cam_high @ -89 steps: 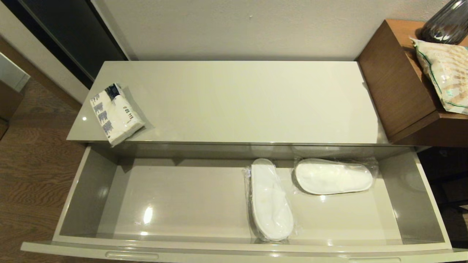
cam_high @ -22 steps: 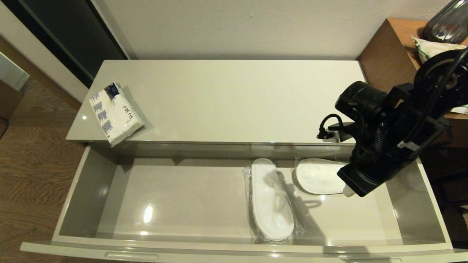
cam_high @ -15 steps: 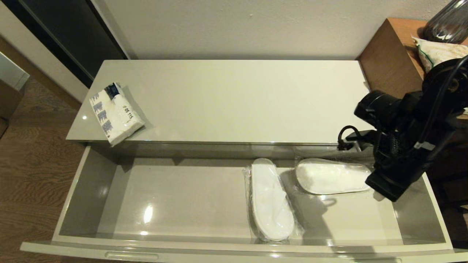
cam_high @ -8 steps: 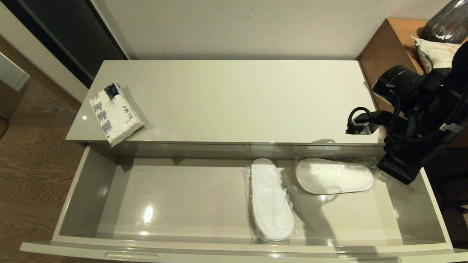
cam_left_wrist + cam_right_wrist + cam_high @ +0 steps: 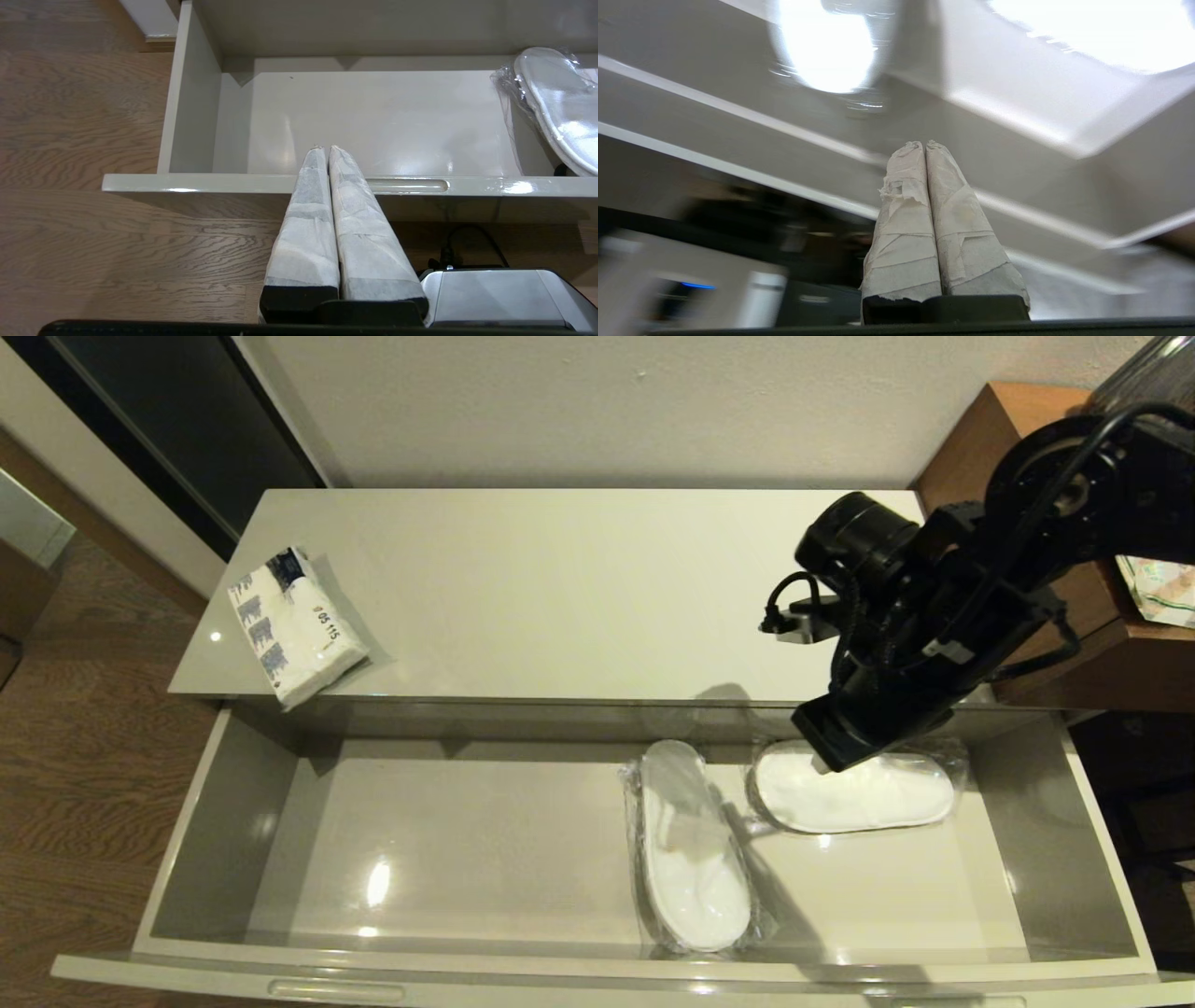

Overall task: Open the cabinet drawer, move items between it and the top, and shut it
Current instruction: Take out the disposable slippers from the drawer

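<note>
Drawer (image 5: 224, 821) pulled wide open below the top (image 5: 579, 597), glossy floor bare across the left half. Two wrapped slippers inside, right of centre: near slipper (image 5: 693, 849) lying lengthwise, toe toward the cabinet, heel close to the front wall; far slipper (image 5: 868, 795) lying crosswise just beside it, up by the back of the drawer. Apart, though the plastic wraps nearly meet.

Tissue pack (image 5: 294, 627) sitting on the top at the front left corner, angled, one corner right at the edge above the drawer.

Right arm reaching in from the right, wrist hanging over the seam between top and drawer. Right tool (image 5: 923, 145) pointing down at the left end of the far slipper, hidden under the black housing from the head camera; from its own wrist camera, taped fingers (image 5: 903, 224) pressed together, nothing between them. Touching the slipper or just above it? Cannot tell.

Left tool (image 5: 324, 149) parked low, out in front of the drawer, tips level with the front rim near the slot-shaped notch (image 5: 406, 185). Fingers (image 5: 359, 233) together, holding nothing. Near slipper (image 5: 560, 107) showing at the edge of that wrist view.

Brown wooden desk (image 5: 1027, 560) standing at the right end of the cabinet, taller than the top, patterned bag (image 5: 1158, 588) on it behind the arm.
</note>
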You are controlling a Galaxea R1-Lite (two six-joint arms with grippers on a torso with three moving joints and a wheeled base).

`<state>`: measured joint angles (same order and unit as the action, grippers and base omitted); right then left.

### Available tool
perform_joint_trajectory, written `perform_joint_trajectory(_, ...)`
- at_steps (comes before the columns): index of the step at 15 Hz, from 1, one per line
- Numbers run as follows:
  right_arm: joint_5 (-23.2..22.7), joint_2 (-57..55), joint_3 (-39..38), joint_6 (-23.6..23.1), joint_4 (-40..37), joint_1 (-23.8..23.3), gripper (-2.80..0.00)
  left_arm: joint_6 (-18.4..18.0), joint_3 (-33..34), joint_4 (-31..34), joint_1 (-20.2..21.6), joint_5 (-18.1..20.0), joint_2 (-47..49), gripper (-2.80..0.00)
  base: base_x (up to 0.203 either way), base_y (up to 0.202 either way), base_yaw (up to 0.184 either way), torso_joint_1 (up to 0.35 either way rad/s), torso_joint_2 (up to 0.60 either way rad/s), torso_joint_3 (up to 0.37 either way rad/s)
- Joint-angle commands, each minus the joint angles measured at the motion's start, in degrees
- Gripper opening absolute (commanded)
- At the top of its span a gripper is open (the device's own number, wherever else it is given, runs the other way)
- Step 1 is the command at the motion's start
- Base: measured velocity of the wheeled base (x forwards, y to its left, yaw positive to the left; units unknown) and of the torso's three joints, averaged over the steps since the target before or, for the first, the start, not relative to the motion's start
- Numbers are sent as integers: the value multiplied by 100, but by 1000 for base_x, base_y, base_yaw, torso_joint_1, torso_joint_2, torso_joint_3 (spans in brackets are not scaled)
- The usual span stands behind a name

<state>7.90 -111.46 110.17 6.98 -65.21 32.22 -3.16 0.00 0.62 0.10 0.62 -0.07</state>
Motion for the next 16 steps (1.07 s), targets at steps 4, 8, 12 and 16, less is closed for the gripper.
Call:
perform_joint_trajectory(4,56,-610,73,2821,-419,1032,-280,-1,0,-1,-1,-1,7,-280,0,0,0,0,0,0)
perform_joint_trajectory(8,196,-777,-5,3067,-442,1046,-56,-1,0,-1,-1,-1,7,-280,0,0,0,0,0,0)
perform_joint_trajectory(12,295,-697,-310,3072,-391,1029,0,-1,0,-1,-1,-1,7,-280,0,0,0,0,0,0)
perform_joint_trajectory(16,321,-647,-1262,3086,567,1024,0,-1,0,-1,-1,-1,7,-280,0,0,0,0,0,0)
